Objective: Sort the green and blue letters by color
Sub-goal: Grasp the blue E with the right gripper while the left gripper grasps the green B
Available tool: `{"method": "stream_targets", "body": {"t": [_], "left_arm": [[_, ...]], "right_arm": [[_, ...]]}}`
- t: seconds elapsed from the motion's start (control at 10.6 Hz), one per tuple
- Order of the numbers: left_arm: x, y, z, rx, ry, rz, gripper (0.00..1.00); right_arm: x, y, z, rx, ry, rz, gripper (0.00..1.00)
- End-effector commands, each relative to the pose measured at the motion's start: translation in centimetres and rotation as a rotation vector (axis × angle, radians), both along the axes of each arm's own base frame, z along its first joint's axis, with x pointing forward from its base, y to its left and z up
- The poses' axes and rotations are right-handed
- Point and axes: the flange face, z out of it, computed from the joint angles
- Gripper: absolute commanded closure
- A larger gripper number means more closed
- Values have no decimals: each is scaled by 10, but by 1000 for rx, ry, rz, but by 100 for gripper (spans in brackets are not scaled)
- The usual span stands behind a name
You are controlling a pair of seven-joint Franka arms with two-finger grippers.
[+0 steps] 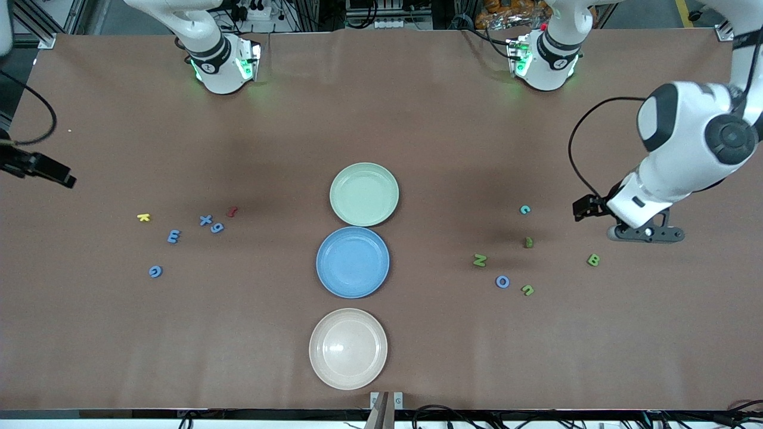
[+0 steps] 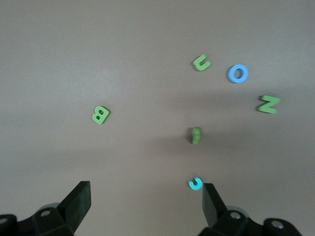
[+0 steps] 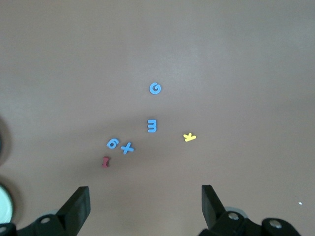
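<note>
Two scatters of tiny flat letters on the brown table (image 1: 417, 119), one at each end. Toward the right arm's end, the mid-blue ones: the X (image 1: 205, 220) and 9 (image 1: 217, 227) just beside each other, the E (image 1: 173, 236) nearer the front camera, the G (image 1: 155, 271) nearer still and apart from the rest. All lie flat; the E sits askew to the table edge. A yellow K (image 1: 143, 217) and a small red piece (image 1: 232, 211) flank that cluster.

Toward the left arm's end, olive-green: the N (image 1: 480, 260) flat with its long side running roughly along the table, the u (image 1: 527, 290) near the blue O (image 1: 502, 282), the B (image 1: 593, 260) off on its own. A small green piece (image 1: 528, 242) stands on edge, its character unreadable, and a teal c-shaped piece (image 1: 524, 209) lies farther from the front camera.

Between the scatters, three plates in a row, apart from every letter: pale green plate (image 1: 387, 208), blue plate (image 1: 325, 280), cream plate (image 1: 319, 363) nearest the camera.

The left gripper (image 2: 145, 199) hangs over bare table near the B, fingers spread, nothing between them. The right gripper (image 3: 145, 199) hovers over table near the blue cluster, fingers likewise spread and empty.
</note>
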Motion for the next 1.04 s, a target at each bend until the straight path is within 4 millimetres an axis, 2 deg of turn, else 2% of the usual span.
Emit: {"method": "stream_targets", "body": {"t": [0.0,0.09,0.28,0.38,0.47,0.57,0.66,0.76,0.95], "left_arm": [[20,12,-65,47,-5,-61,0],[23,22,-82,58,-1,-65,0],[29,31,-100,57,-2,-173,1],[37,51,-110,49,5,-204,1],[42,60,-120,43,11,-239,1],[46,60,-129,38,-4,-297,1],[49,69,-142,33,-23,-352,3],[50,85,-157,28,-34,-390,5],[53,90,-172,24,-47,-455,12]], "right_arm": [[22,-13,-83,11,16,-28,0],[24,-20,-113,11,5,-41,0],[20,-34,-172,3,-39,-61,0],[18,-35,-197,0,-50,-67,0],[20,-35,-220,-3,-45,-68,0],[22,-34,-239,1,-41,-69,0],[24,-31,-257,20,-40,-82,0],[21,-26,-273,38,-61,-97,0],[13,-22,-302,42,-70,-102,0]]}}
